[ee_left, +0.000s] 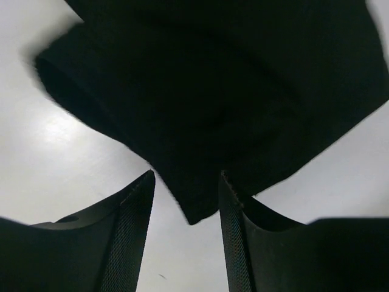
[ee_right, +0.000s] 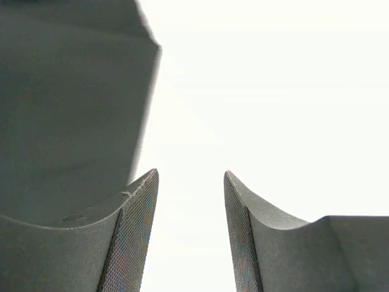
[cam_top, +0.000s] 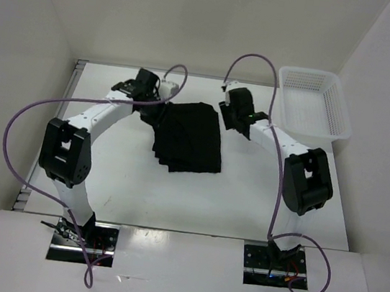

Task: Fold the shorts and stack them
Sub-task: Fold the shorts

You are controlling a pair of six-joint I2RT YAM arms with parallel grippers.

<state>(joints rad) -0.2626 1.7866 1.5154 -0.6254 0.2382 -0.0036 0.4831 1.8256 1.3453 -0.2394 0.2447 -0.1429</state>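
From above, the black soft cloth shorts [cam_top: 190, 142] lie folded in a flat pile on the white flat table [cam_top: 246, 197], near the middle and a bit toward the far side. The left gripper [cam_top: 155, 110] is at the far left corner of the shorts. The right gripper [cam_top: 228, 116] is just beside the far right edge of the shorts. From up here I cannot tell how the fingers stand. A white plastic mesh basket [cam_top: 312, 130] sits at the far right corner of the table, well apart from the shorts.

From the left wrist camera, the left gripper [ee_left: 188, 174] has its two dark fingers [ee_left: 137, 234] spread apart. A pointy corner of the shorts [ee_left: 231, 97] lies on the table [ee_left: 61, 164] and pokes into the gap between them. The fingers are not squeezing it.

From the right wrist camera, the right gripper [ee_right: 189, 173] has its fingers [ee_right: 243, 243] spread apart too, with only bright table [ee_right: 273, 91] in the gap. The shorts [ee_right: 67, 103] show as a dark grey shape off to the left.
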